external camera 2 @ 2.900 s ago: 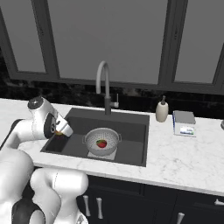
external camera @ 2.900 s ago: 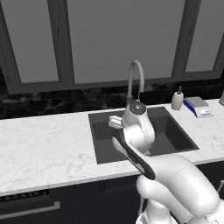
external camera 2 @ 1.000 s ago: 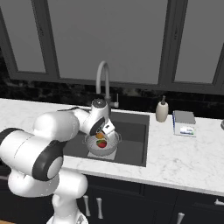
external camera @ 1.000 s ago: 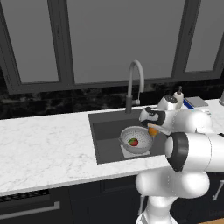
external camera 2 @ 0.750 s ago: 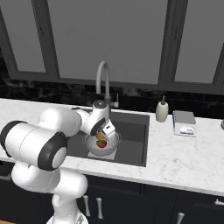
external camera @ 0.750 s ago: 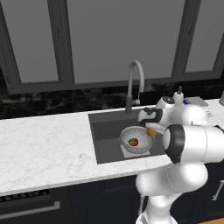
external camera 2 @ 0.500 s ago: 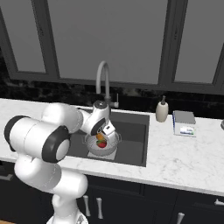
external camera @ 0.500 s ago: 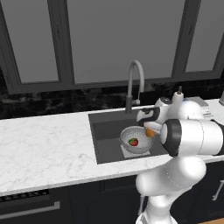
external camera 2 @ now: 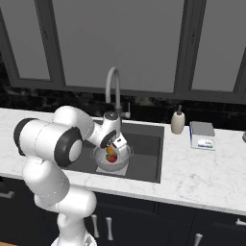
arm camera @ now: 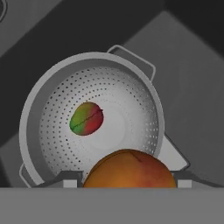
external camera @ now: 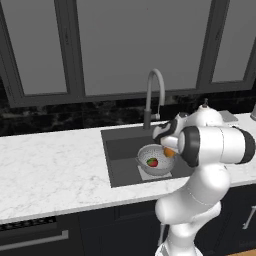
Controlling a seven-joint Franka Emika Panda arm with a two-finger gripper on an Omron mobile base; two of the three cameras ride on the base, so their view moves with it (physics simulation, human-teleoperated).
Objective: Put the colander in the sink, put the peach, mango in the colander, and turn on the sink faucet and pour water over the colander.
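- Two-finger pincer (arm camera: 129,183) on white arm: closed round the round orange peach w/ brownish tint (arm camera: 129,169), held above the colander.
- Silver-grey perforated metal colander, rolled rim, 2 loop handles (arm camera: 52,87): sits in the sink, on pale square plate (arm camera: 173,154).
- Small red mango w/ green patch (arm camera: 86,118): lying on colander bottom, approx. centre.
- Wide rectangular dark grey sink (external camera 2: 146,156): set in white marble counter (external camera: 50,165).
- Tall grey gooseneck faucet (external camera: 154,95): behind basin; spout prob. dry, hard to tell.

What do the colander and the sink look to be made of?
Colander: apparently metal, with a silver-grey satin sheen, fine punched holes and a rolled rim. Sink: a dark grey matte basin, perhaps composite or coated metal; the flat rendering leaves it open.
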